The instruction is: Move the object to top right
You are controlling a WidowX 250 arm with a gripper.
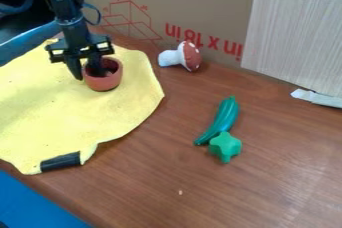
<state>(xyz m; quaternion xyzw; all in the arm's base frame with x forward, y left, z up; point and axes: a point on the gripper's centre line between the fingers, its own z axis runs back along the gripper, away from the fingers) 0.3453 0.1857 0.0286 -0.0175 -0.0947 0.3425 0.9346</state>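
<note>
The hand is at the rim of the orange-brown pot; whether open or gripping, one cannot tell.

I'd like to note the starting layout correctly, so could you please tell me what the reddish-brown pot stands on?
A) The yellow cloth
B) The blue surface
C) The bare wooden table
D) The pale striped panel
A: the yellow cloth shows below the pot and on either side of its base.
</note>
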